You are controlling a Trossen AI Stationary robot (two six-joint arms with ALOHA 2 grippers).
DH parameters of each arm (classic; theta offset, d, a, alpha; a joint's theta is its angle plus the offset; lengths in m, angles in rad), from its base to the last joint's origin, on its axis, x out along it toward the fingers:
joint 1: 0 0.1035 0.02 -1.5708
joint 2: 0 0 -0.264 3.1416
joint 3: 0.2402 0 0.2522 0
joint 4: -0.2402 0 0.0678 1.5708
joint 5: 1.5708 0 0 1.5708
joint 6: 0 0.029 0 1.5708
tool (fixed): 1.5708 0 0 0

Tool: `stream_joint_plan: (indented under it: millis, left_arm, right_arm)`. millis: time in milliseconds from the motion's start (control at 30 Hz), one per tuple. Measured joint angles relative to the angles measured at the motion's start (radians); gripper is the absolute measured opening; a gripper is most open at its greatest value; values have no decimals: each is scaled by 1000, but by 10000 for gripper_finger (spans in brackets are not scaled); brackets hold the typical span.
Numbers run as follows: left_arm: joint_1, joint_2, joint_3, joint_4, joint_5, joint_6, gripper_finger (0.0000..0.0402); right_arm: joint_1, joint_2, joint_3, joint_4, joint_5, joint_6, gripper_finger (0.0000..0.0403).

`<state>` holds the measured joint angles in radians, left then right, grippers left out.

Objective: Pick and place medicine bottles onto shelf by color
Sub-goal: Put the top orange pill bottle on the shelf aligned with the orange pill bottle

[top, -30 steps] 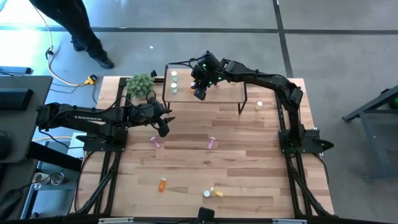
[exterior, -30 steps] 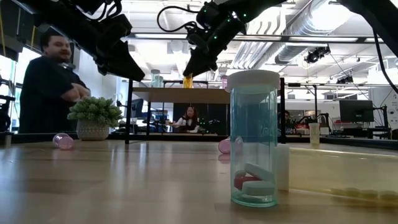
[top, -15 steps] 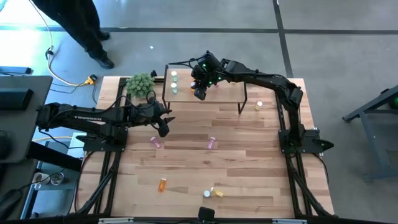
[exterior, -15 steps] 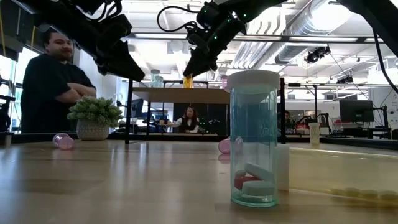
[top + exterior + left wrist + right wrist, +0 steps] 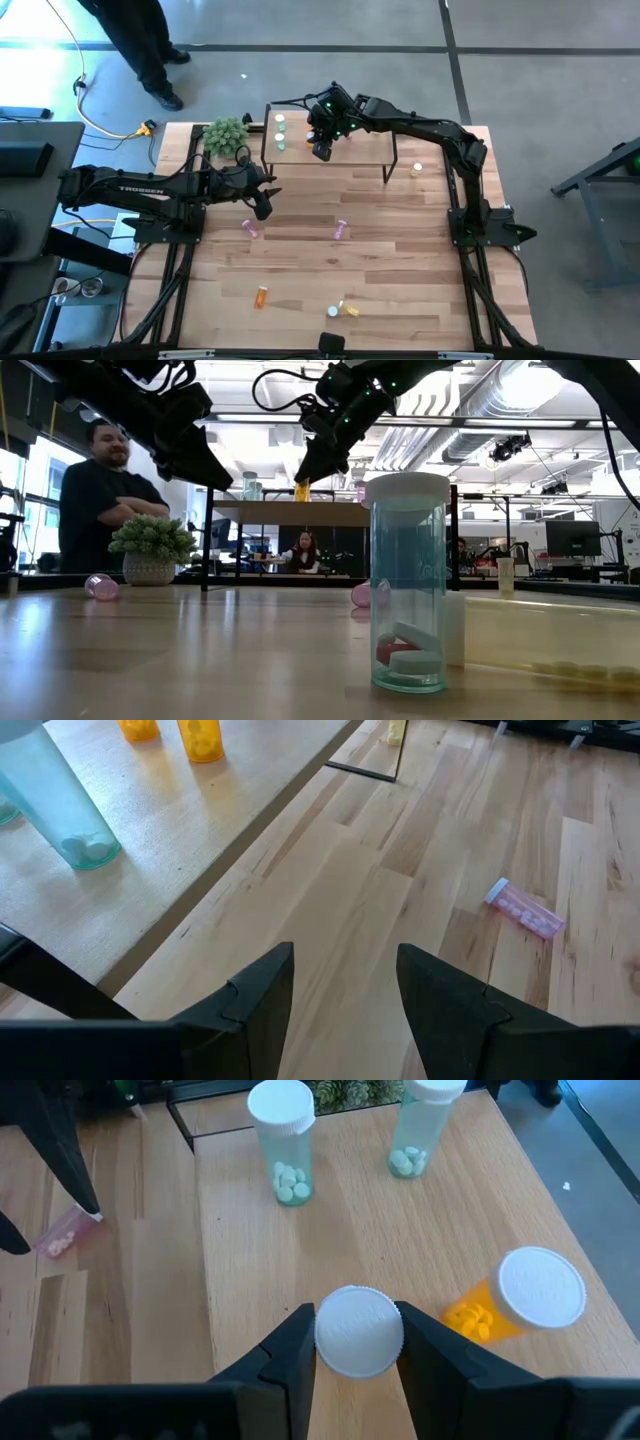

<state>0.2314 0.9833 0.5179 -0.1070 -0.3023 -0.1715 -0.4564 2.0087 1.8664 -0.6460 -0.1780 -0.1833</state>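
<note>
High view. Right gripper (image 5: 321, 150) is over the left part of the shelf (image 5: 360, 152), a light-wood board on thin black legs at the table's far edge. Left gripper (image 5: 263, 208) hangs over bare tabletop just near-left of the shelf, holding nothing. Loose bottles lie mid-table: two pink ones (image 5: 250, 229) (image 5: 341, 231); an orange one (image 5: 261, 296) and a yellow one (image 5: 349, 309) lie nearer the front edge. The bushy plant (image 5: 226, 135) stands at the shelf's left end.

Low view. A clear green bottle (image 5: 406, 582), smooth cylinder with ribbed white cap and a few pills inside, stands upright close to the camera.

Left wrist view. The fingers (image 5: 260, 995) are spread, with only planked wood between them; judged waiting for its next pick.

Right wrist view. The fingers (image 5: 290, 1350) pinch a white ribbed cap (image 5: 359, 1331) from both sides, body hidden below. It sits just beside an orange bottle (image 5: 520, 1300) already on the shelf, so likely grouping orange. Two green bottles (image 5: 284, 1138) (image 5: 420, 1125) stand together farther along the board.
</note>
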Motion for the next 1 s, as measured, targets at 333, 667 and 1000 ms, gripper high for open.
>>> stream_joint_plan:
  millis: [333, 667, 1000]
  left_arm:
    - [0, 0, 0, 0, 0, 0, 170]
    - [0, 0, 0, 0, 0, 0, 170]
    - [0, 0, 0, 0, 0, 0, 170]
  right_arm:
    - [0, 0, 0, -1, 1, 0, 108]
    - [0, 0, 0, 0, 12, -3, 108]
    - [0, 0, 0, -6, 3, 10, 108]
